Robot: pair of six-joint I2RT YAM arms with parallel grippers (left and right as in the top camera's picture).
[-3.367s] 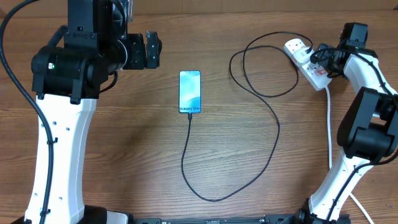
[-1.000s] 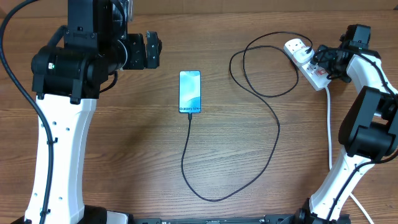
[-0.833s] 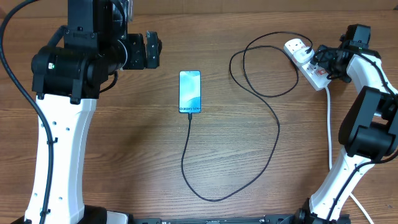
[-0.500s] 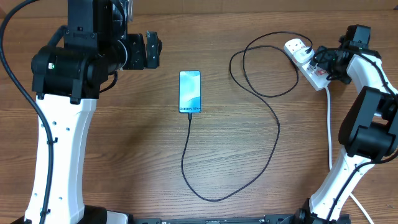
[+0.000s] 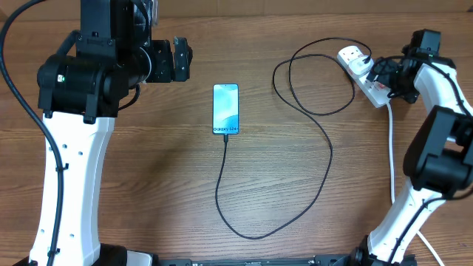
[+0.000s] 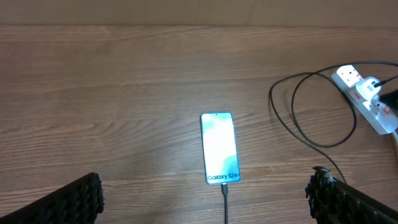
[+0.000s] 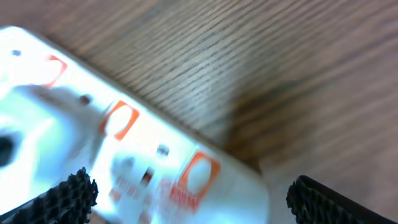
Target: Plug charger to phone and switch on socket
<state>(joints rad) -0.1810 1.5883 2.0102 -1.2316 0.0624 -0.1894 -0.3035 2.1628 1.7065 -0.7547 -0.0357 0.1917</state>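
We note the right gripper [image 5: 382,77], jaws apart, has shifted over the white oblong plastic power strip [image 5: 356,62], upper right; we judge switching-on underway.

The setting reads as a robotics lab bench. A wood-grain table [image 5: 148,185] fills every view. Two white-and-black robot arms stand on bases at its near edge, a left arm [image 5: 70,170] and a right arm [image 5: 440,151]. On the wood lie a phone [image 5: 226,108], a black cable [image 5: 332,151] and a white power strip [image 5: 360,72], set out as test props.
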